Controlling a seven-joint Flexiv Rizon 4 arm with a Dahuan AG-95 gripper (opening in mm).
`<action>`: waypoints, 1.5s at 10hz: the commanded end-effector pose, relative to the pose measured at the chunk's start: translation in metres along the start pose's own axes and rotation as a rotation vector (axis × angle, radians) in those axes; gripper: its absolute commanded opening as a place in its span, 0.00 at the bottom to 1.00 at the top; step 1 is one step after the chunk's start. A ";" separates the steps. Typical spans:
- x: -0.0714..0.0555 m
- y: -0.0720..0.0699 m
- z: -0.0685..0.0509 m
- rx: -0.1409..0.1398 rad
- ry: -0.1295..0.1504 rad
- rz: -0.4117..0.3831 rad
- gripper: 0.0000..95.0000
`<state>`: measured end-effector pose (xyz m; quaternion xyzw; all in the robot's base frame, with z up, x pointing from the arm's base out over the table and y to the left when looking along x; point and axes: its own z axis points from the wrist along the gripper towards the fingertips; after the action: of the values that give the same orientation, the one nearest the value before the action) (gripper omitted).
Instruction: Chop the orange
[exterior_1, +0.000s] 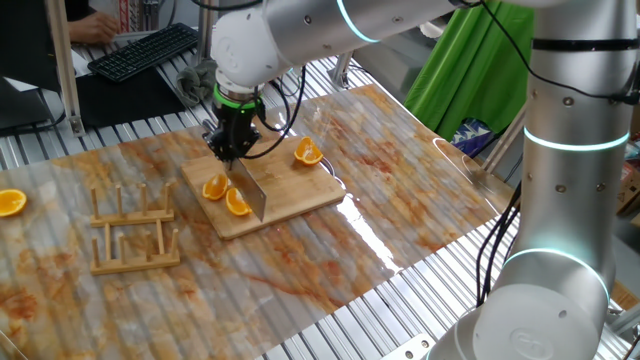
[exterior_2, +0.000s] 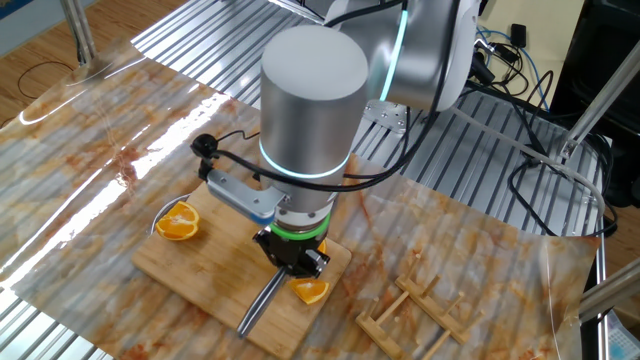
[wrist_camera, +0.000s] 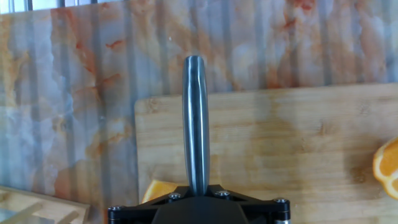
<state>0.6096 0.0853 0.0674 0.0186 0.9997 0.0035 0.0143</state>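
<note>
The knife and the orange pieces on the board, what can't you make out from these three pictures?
- Blade edge against the board: hidden in the hand view, which shows only the knife handle.
- Orange wedges: in the hand view only a sliver of one shows by the gripper, and part of another at the right edge.
- In the other fixed view, the arm hides one wedge.
- Jaws on the handle: hidden everywhere.

wooden rack (exterior_1: 133, 233) left of board (exterior_1: 300, 195)
</note>
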 end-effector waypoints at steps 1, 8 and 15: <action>0.005 -0.001 -0.001 -0.004 0.002 0.002 0.00; 0.019 -0.002 0.001 -0.021 -0.020 0.028 0.00; 0.028 0.000 0.018 -0.037 -0.098 0.061 0.00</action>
<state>0.5819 0.0869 0.0485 0.0481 0.9966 0.0229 0.0622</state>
